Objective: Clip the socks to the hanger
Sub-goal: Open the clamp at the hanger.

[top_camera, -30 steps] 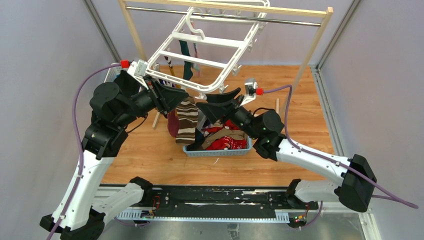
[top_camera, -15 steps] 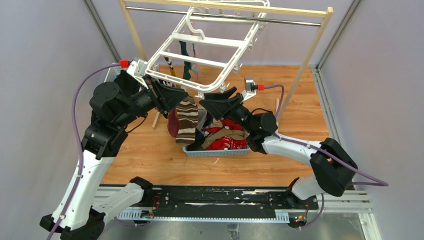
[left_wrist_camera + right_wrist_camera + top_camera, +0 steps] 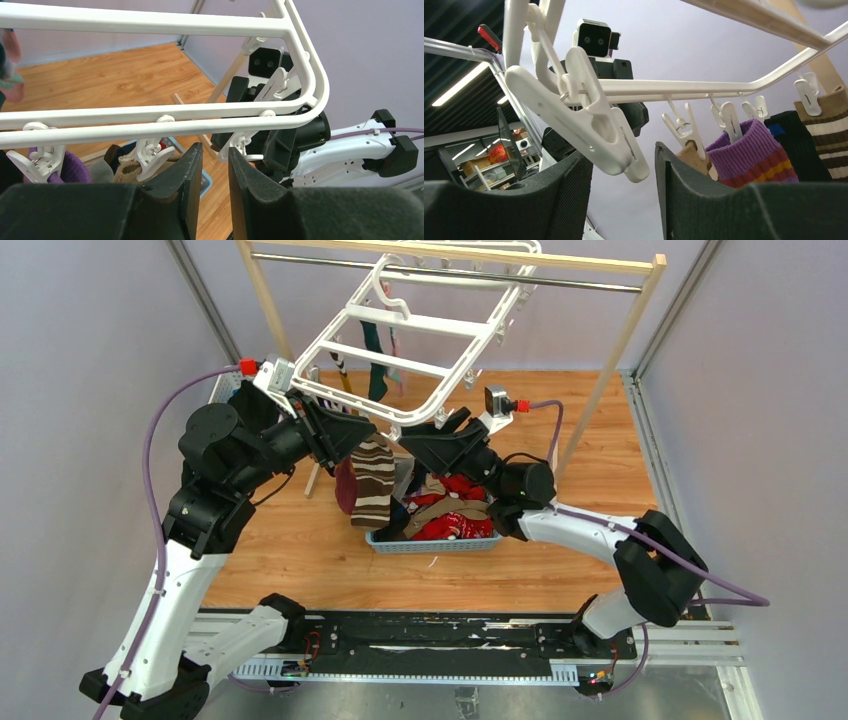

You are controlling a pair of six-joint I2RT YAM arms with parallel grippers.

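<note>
The white hanger (image 3: 410, 321) hangs tilted from the rail, with socks clipped along its near and far edges. A brown-and-cream striped sock (image 3: 375, 480) and a dark red one (image 3: 345, 485) hang from the near edge. My left gripper (image 3: 365, 430) sits just under that edge; in the left wrist view (image 3: 216, 150) its jaws stand a narrow gap apart and empty, below the frame bar (image 3: 150, 22). My right gripper (image 3: 432, 432) is open under the near corner. In the right wrist view (image 3: 622, 151) a free white clip (image 3: 609, 135) hangs between its fingers, beside a purple striped sock (image 3: 754, 150).
A light blue basket (image 3: 435, 543) of loose red and tan socks (image 3: 450, 525) stands on the wooden floor under the hanger. The wooden rack with its metal rail (image 3: 450, 275) spans the back. Grey walls close in both sides.
My right gripper has turned nearly in place, its open jaws under the hanger's near corner and around a clip. The left arm and the hung socks have not moved.
</note>
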